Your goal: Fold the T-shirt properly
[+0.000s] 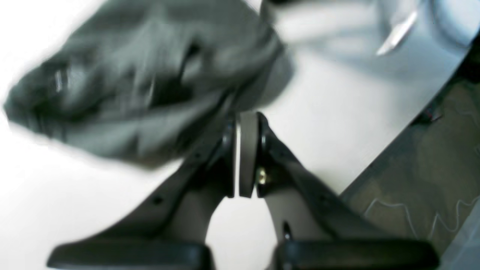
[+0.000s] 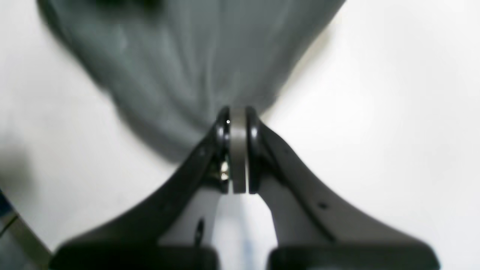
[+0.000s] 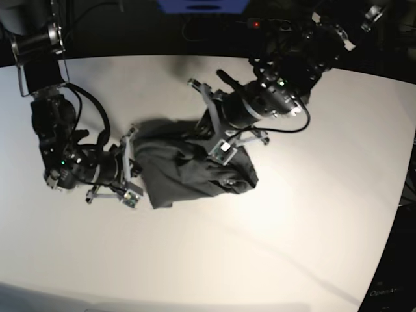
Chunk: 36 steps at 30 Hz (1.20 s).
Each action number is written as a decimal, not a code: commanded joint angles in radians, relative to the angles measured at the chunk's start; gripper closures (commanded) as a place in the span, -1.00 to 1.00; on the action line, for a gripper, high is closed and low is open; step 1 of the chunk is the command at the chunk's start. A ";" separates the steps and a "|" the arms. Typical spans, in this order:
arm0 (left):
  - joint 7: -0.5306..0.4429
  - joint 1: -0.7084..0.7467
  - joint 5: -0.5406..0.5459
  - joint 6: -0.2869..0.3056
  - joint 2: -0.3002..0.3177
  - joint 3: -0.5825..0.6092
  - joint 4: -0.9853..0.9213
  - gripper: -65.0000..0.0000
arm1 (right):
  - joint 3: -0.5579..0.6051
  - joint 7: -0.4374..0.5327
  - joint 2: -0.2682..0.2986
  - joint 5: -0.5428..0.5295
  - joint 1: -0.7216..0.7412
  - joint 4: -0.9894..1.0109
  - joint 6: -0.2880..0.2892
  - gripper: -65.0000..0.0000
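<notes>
The dark grey T-shirt (image 3: 195, 170) lies bunched and wrinkled in the middle of the white table (image 3: 292, 247). My right gripper (image 2: 237, 110) is shut and empty above the table, and the cloth lies below and beyond its tips; in the base view this gripper (image 3: 134, 148) is at the shirt's left edge. My left gripper (image 1: 245, 114) has its pads pressed together with nothing between them, the T-shirt (image 1: 150, 75) lying well below the tips; in the base view it (image 3: 207, 133) sits at the shirt's far edge. The left wrist view is blurred.
The table's curved edge (image 1: 375, 172) runs close to the right of my left gripper, with dark floor beyond it. Cables and a blue object (image 3: 201, 5) lie behind the table's far edge. Both arms reach over the table from the back.
</notes>
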<state>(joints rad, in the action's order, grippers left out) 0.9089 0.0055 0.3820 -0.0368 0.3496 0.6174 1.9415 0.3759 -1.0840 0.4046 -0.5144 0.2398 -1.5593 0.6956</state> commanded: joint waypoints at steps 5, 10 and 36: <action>-0.107 0.058 -0.048 0.004 0.022 0.000 -0.023 0.94 | -0.012 0.003 -0.006 -0.010 0.017 -0.014 0.003 0.99; -0.159 0.084 -0.093 0.004 0.007 0.003 -0.104 0.94 | -0.005 -0.002 -0.054 -0.010 0.026 -0.014 0.003 1.00; -0.196 0.080 -0.220 0.004 -0.031 -0.006 -0.241 0.94 | 0.028 -0.009 -0.149 -0.008 0.080 -0.013 0.003 1.00</action>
<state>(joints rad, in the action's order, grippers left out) 0.7319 0.0967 0.1673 -0.0303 0.3164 0.6170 1.6882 0.4061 -1.1183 0.2581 -0.5041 0.2909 -1.5570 0.6956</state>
